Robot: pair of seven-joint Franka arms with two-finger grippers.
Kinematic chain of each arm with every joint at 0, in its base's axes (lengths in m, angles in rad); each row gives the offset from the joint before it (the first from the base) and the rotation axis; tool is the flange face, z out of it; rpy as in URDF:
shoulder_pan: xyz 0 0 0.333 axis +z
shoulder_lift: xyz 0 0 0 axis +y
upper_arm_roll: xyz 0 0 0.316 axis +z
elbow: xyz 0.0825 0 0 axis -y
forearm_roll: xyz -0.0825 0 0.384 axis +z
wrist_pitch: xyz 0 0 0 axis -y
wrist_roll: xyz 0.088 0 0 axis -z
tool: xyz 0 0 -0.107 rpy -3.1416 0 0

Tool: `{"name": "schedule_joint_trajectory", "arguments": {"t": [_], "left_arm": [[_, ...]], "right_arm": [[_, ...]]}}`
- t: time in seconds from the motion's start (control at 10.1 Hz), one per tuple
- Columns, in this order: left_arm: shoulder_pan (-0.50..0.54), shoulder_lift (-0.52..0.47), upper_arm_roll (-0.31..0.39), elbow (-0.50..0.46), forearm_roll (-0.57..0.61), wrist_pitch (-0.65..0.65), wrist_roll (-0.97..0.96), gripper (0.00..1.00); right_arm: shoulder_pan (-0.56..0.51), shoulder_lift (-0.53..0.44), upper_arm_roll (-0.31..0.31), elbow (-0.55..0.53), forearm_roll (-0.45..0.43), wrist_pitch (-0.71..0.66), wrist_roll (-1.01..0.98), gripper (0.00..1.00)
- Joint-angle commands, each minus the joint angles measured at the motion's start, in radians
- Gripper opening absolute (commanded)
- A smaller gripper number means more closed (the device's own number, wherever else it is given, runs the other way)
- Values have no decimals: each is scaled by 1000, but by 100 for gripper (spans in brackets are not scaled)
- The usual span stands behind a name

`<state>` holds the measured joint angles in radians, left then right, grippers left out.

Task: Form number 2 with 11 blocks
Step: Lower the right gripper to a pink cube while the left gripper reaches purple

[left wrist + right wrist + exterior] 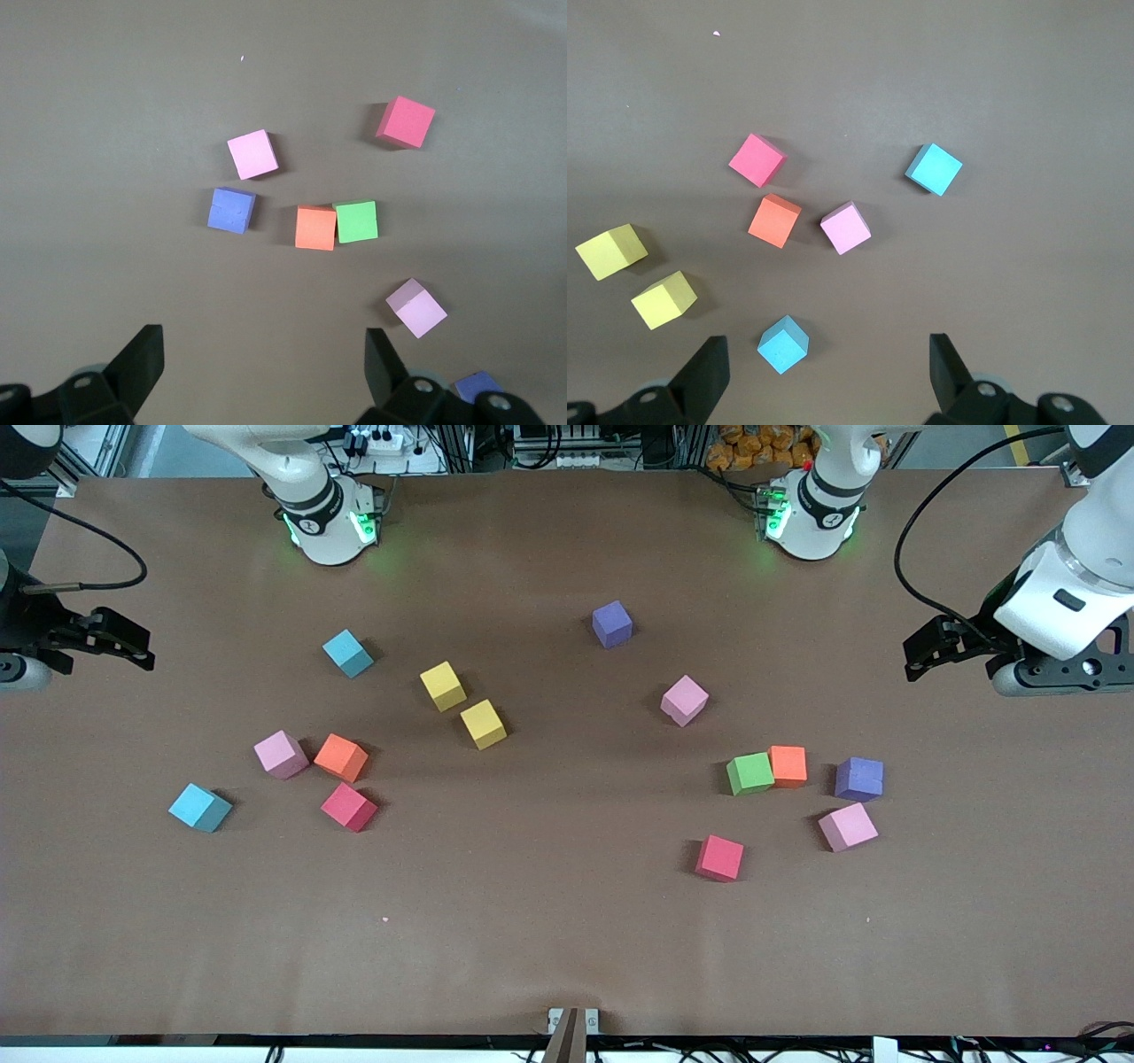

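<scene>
The blocks lie scattered and loose on the brown table; no number 2 shows. Toward the right arm's end are a pink block, an orange block, a red block and two yellow blocks. Toward the left arm's end a green block touches an orange one, with purple, pink, red, pink and purple blocks around. My left gripper and right gripper hover open and empty over the table's ends.
Two teal cubes lie toward the right arm's end, one nearer the bases and one nearer the front camera. A wide bare strip of table runs along the front edge. The arm bases stand along the back edge.
</scene>
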<state>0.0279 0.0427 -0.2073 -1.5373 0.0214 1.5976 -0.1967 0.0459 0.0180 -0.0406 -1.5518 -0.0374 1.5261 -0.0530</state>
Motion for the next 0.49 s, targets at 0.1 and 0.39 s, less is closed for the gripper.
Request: {"name": "schedule_joint_trajectory", "arguments": {"t": [0.1,0.39], "left_arm": [[7,-6,-15,2,23,-41,11,100],[0,17,-88,-44,22,-36,-19,100]], "right_arm": [[8,-12,-5,-19,-12,6,13,100],[-9,-4,-10,-22,-10,2,36,100]]}}
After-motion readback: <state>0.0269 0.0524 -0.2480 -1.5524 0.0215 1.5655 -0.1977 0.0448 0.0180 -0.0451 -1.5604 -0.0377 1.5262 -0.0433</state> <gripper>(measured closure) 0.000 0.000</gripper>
